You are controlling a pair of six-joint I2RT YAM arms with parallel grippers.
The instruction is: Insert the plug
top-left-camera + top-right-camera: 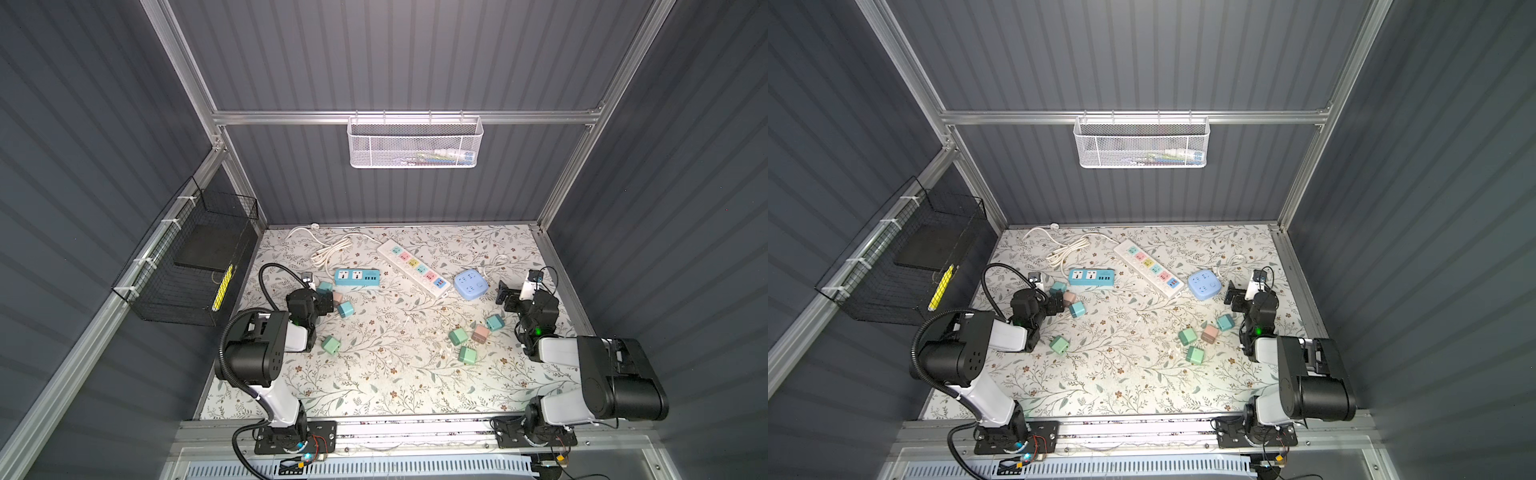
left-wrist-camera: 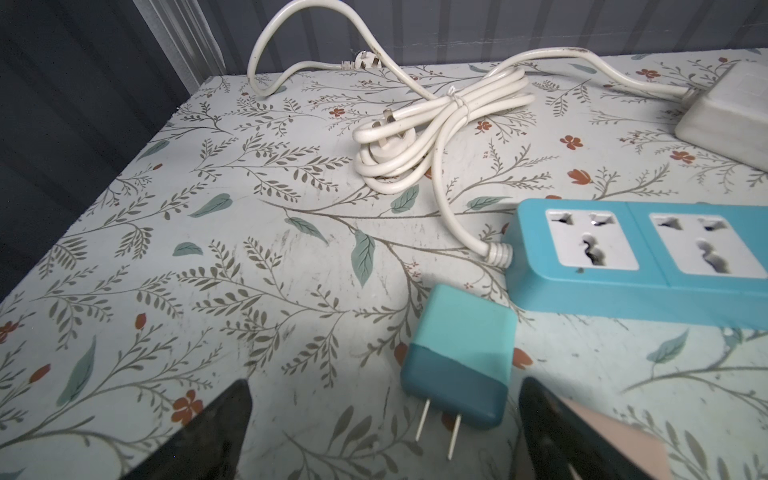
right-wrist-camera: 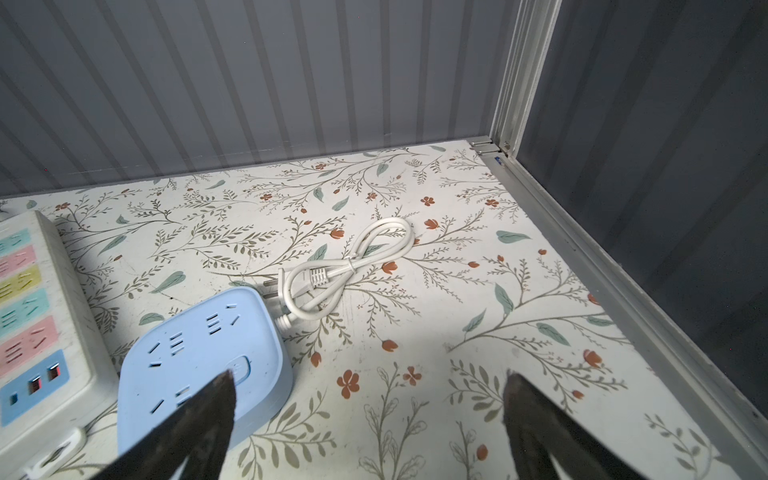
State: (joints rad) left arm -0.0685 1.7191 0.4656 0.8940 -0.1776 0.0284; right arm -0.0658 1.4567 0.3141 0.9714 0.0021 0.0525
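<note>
As left tool (image 2: 384, 386) gapes, plug (image 2: 461, 357) between

Tabletop (image 1: 395, 374) cream, green-leaf and red-flower print; plug (image 2: 461, 357) two-tone teal; power strip (image 2: 623, 299) turquoise, socket faces (image 2: 590, 239) white; long strip (image 1: 383, 250) white, socket panels (image 1: 412, 262) pastel; square hub (image 3: 199, 357) pale blue

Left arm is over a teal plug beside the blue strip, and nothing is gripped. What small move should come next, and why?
Probably ease the left end effector forward and down until its open jaws straddle the teal plug. The plug lies flat and ungripped, just ahead of the jaws and closer to one of them. Its prongs point away from the blue power strip, so it must be grasped before it can be turned.
</note>
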